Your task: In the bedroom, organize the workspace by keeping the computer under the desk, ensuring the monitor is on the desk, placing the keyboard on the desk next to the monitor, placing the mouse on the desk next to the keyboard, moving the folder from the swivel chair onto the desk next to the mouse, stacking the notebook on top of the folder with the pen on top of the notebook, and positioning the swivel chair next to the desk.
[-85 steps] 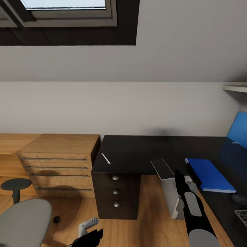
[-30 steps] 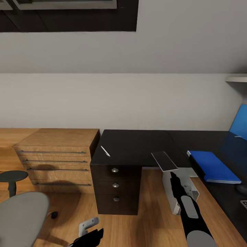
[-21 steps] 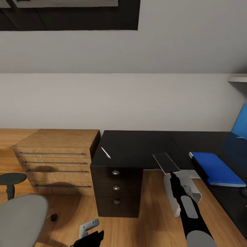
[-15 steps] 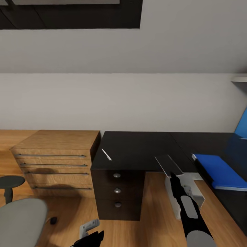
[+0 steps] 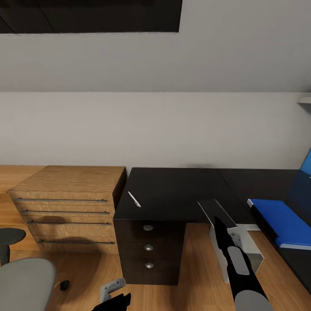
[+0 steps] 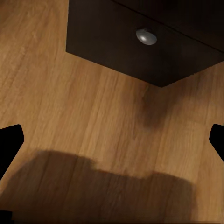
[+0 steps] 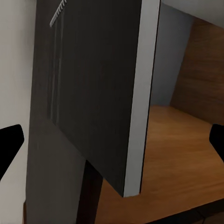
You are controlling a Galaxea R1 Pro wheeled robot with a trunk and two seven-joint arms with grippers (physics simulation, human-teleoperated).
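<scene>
Both the left gripper [image 6: 112, 140] and right gripper [image 7: 112, 140] hang with fingers apart, the computer [image 5: 233, 242] just ahead of the right gripper beside the desk [image 5: 172, 190], the pen [image 5: 134, 199] lying farther ahead.

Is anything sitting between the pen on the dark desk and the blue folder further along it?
Nothing visible does. The white pen lies on the dark desk above the drawers, and the desktop between it and the blue folder looks bare. In the head view the computer case overlaps the desk's front edge.
</scene>
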